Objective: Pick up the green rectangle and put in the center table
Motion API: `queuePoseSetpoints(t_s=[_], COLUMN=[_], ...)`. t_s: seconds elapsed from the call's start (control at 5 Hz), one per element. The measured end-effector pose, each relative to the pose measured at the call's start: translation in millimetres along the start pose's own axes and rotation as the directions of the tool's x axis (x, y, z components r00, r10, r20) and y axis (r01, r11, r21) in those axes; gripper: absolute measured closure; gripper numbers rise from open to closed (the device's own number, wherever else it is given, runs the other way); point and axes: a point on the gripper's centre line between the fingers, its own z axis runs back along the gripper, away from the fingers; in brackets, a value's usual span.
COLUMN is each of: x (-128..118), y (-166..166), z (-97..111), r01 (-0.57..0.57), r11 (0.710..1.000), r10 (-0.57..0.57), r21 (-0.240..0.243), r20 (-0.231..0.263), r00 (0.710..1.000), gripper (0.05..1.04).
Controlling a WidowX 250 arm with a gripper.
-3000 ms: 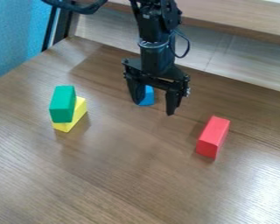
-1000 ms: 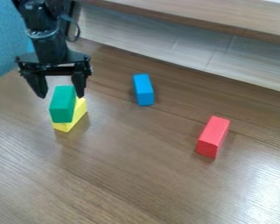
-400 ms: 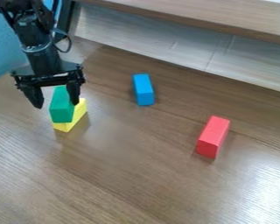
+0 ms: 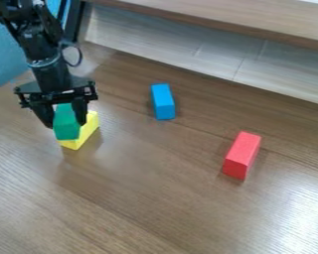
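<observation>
Brown wooden table [image 4: 168,198], clock face laid over it: at nine o'clock, a green block [image 4: 66,131] rests on a yellow block [image 4: 89,130]. My black gripper [image 4: 66,122], at the end of an arm [image 4: 47,64] entering from ten o'clock, is closed around the green block, one finger against each long side. The fingers partly cover its sides, so I can't be certain both pads sit flat. A blue block [image 4: 163,101] lies at twelve o'clock; a red block [image 4: 241,155] lies at four.

I judge the green block to be light and stiff, probably painted wood, not fragile but smooth enough to slip or swivel if pinched near one end. The place to hold it is midway along the two long sides, with moderate, even pressure. Next calls for a straight lift, so the yellow block beneath isn't dragged along, then a carry toward three o'clock, to the middle of the table.
</observation>
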Motion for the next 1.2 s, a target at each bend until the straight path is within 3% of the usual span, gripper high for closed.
queuePoseSetpoints(t_s=[0.2, 0.4, 0.6, 0.8, 1.0, 1.2], x=[0.2, -4.4, -5.6, -12.0, -26.1, -46.2], y=[-0.7, -6.6, -38.7, -80.9, -106.0, -129.8], z=[0.9, 0.6, 8.1, 8.6, 9.0, 1.0], r01=[0.000, 0.013, 0.178, 0.362, 0.462, 0.556], r11=[1.000, 1.000, 0.978, 0.921, 0.870, 0.817], r10=[0.000, -0.014, -0.184, -0.375, -0.478, -0.571], r21=[-0.002, -0.029, -0.106, -0.146, -0.172, -0.154], r20=[0.003, -0.028, -0.059, -0.069, -0.066, -0.073], r00=[1.000, 1.000, 0.981, 0.925, 0.876, 0.818], gripper=[0.498, 0.498, 0.498, 0.498, 0.498, 0.498])
